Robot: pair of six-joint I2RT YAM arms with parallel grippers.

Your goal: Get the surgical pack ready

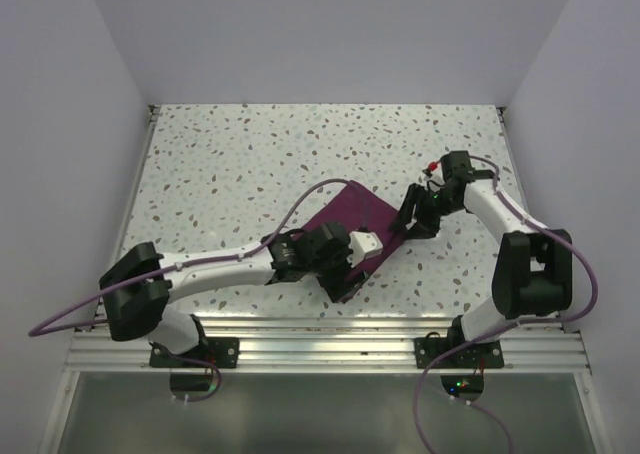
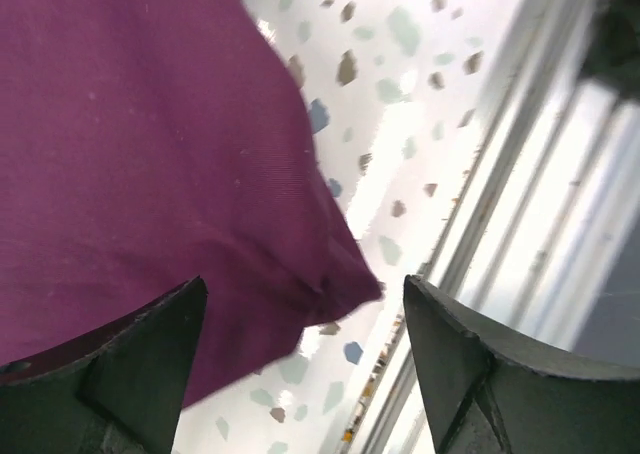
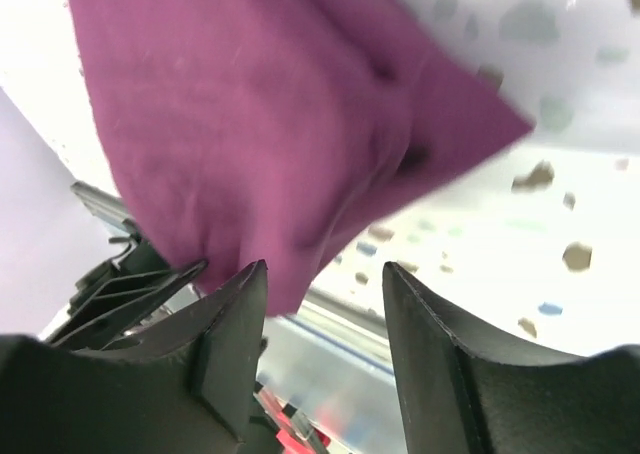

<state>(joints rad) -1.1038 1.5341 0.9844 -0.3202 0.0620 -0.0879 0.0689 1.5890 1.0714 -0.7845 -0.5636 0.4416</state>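
The surgical pack shows only as a folded dark purple cloth bundle (image 1: 352,210) lying mid-table. The tray, instruments and gauze are hidden or out of view. My left gripper (image 1: 345,274) hovers over the bundle's near corner. In the left wrist view the cloth (image 2: 150,154) fills the upper left, and its corner lies between the spread fingers of the gripper (image 2: 300,374), which holds nothing. My right gripper (image 1: 405,229) is at the bundle's right corner. In the right wrist view the cloth (image 3: 260,114) hangs just ahead of the open, empty gripper (image 3: 325,309).
The speckled tabletop (image 1: 250,154) stretches far and left of the bundle. A metal rail (image 1: 330,349) runs along the near edge and also shows in the left wrist view (image 2: 520,204). White walls enclose the table on three sides.
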